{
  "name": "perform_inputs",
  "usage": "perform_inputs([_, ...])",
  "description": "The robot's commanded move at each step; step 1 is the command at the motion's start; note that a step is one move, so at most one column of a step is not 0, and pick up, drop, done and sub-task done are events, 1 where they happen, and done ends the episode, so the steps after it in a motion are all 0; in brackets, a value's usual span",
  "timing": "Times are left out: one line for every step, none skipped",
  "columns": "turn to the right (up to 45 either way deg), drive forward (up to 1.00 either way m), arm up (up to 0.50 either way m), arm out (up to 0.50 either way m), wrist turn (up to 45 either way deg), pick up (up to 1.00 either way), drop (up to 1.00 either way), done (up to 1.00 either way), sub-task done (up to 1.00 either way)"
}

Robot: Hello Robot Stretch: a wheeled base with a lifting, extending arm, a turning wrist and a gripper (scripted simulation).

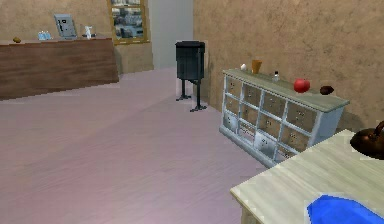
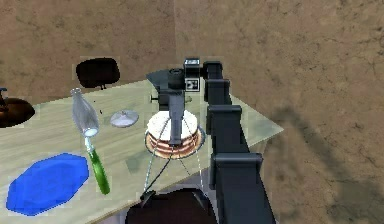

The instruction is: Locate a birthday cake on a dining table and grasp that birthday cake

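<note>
A round white cake with a brown base [image 2: 160,143] sits on the pale wooden dining table [image 2: 60,145] near its right end in the arm side view. The dark arm [image 2: 228,150] rises from the bottom edge, with two white marked squares [image 2: 203,72] at its far end. Left of them the gripper [image 2: 174,128] reaches down at the cake. I cannot tell whether it touches the cake or holds anything.
On the table lie a blue plate [image 2: 48,184], a clear and green bottle [image 2: 92,140], a grey bowl [image 2: 124,119] and a dark thing [image 2: 10,108]. Dark chairs [image 2: 97,72] stand behind and in front. Ahead: white drawer unit [image 1: 275,115], black bin [image 1: 190,62], wooden counter [image 1: 55,65], open floor [image 1: 110,150].
</note>
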Motion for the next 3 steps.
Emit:
perform_inputs([0.0, 0.00, 0.00, 0.00, 45.0, 0.00, 0.00, 0.00, 0.00])
perform_inputs([0.0, 0.00, 0.00, 0.00, 45.0, 0.00, 0.00, 0.00, 0.00])
perform_inputs([0.0, 0.00, 0.00, 0.00, 45.0, 0.00, 0.00, 0.00, 0.00])
